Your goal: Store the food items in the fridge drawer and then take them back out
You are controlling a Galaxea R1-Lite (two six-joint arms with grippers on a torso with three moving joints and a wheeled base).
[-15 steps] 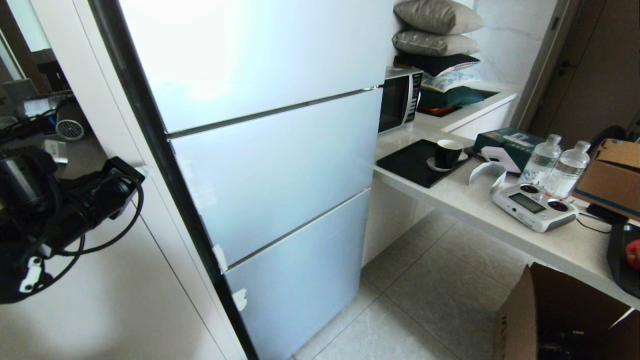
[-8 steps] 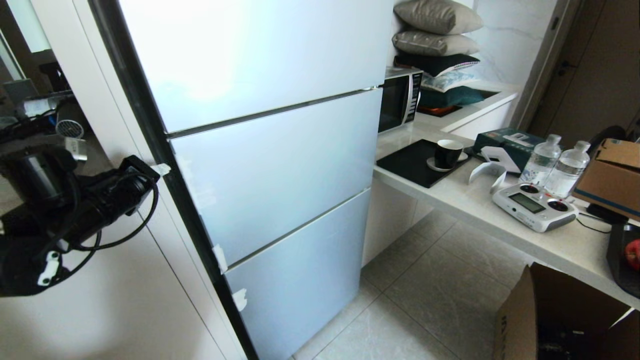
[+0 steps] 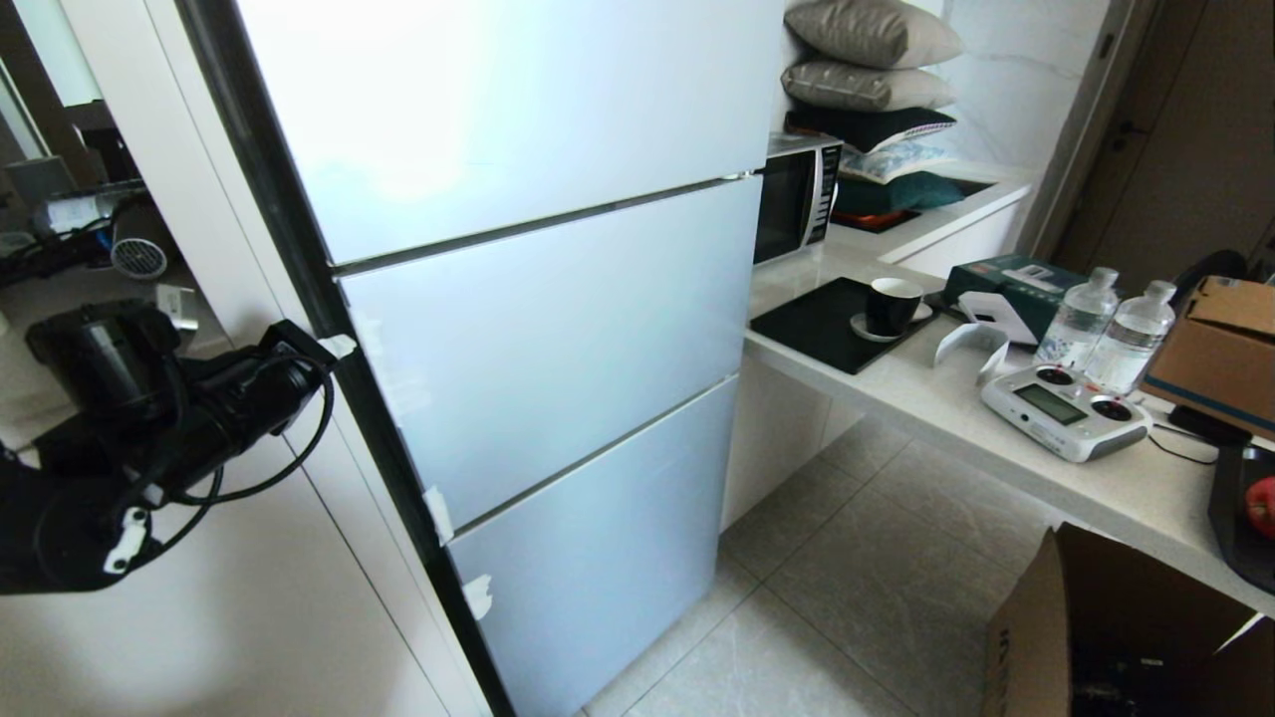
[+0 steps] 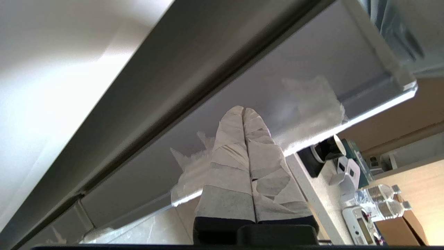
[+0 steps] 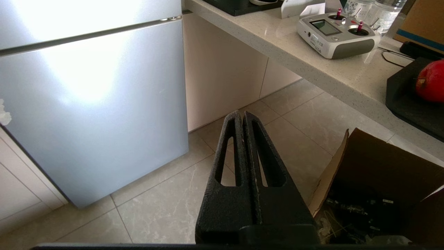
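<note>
1. The black left arm, draped in looped black cable, sits further toward the pale blue-white glossy fridge (image 3: 538, 329) than a second ago, and a little lower against it.
2. The left gripper (image 3: 339, 346), its fingers wrapped in white tape and pressed together, now has its tip at the fridge's dark left edge, level with the top corner of the fridge drawer (image 3: 558, 339), the glossy middle front panel; a second ago it was just short of that edge.

My left gripper (image 3: 334, 349) at the fridge drawer's (image 3: 558, 339) left edge, counter (image 3: 926, 398) to its right, fruit (image 3: 1261, 505) on a tray (image 3: 1230, 518) at the counter's right end
</note>
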